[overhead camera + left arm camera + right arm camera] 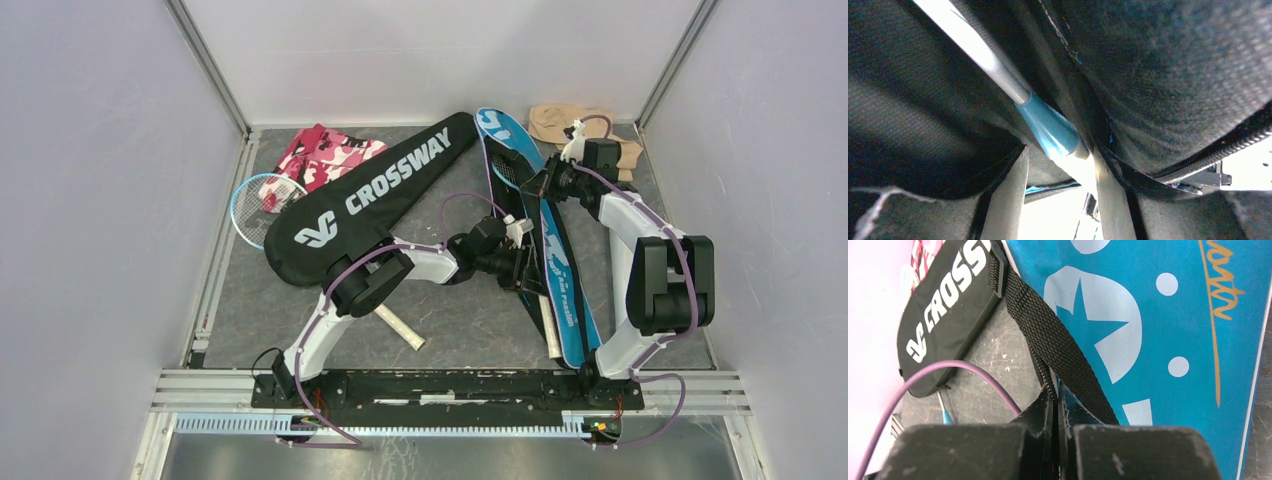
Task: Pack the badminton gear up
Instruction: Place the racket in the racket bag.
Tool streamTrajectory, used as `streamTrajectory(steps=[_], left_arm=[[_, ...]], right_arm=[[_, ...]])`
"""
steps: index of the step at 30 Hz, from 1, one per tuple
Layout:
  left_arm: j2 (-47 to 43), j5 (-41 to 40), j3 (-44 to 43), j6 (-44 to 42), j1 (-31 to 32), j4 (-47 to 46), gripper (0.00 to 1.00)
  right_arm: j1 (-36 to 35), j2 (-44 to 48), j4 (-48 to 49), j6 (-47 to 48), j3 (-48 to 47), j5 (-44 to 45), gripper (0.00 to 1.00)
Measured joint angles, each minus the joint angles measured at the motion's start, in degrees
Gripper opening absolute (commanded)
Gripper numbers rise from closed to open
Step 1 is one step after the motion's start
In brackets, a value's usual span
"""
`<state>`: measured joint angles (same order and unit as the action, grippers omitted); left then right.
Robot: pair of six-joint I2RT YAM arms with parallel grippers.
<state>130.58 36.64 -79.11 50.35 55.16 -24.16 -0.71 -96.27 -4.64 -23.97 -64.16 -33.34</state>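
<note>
- Grey, scuffed table [470, 320] walled in white on three sides; the blue racket cover [565, 290] lies right of centre, with its long axis running from about 11 o'clock down to 5 o'clock in the overhead view.
- Right gripper [1055, 400] is at the cover's far half. Its jaws are closed tight on the cover's black zip edge [1045, 375], and the webbing strap [1048, 340] runs just beside them.
- Left gripper [512, 265] reaches into the cover's open side near the middle. Its fingers [1008, 200] stand apart under the draped fabric and are not clamped on anything that I can see.
- A racket [1048, 125] sits inside the cover. In the left wrist view its silver shaft comes in from 11 o'clock, and the blue cone and pale handle pass between the spread fingers, closer to the right-hand one.
- Judgement: the next move depends on the racket lying along the cover's length, head towards 11 o'clock and handle towards 5. The left arm is the nearer one to slide it deeper, while the right arm holds the zip edge.
- Black CROSSWAY cover [370, 195] lies diagonally on the left, with a blue-rimmed racket head [262, 200] showing at its 9 o'clock side.
</note>
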Motion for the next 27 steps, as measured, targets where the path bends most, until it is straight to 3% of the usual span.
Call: streamTrajectory(steps=[7,13,18,27], left_arm=[[0.0,-0.61,0.15,1.97,-0.2,-0.5,0.54],[-0.37,-0.63,0.61,2.21,-0.74,0.0,0.33],[-0.68,-0.52,0.74,3.8,-1.36,0.33,0.23],[0.37,0.9,-3.19,6.01,-1.68,1.68,0.22]], right_arm=[[1.33,1.09,4.07,-6.08,1.42,0.57,0.0],[3.5,1.27,5.6,-9.07,1.42,0.7,0.0],[4.26,2.25,8.09,-10.88,3.13,0.96,0.0],[4.46,2.97,14.97,-15.52,8.35,1.05,0.0]])
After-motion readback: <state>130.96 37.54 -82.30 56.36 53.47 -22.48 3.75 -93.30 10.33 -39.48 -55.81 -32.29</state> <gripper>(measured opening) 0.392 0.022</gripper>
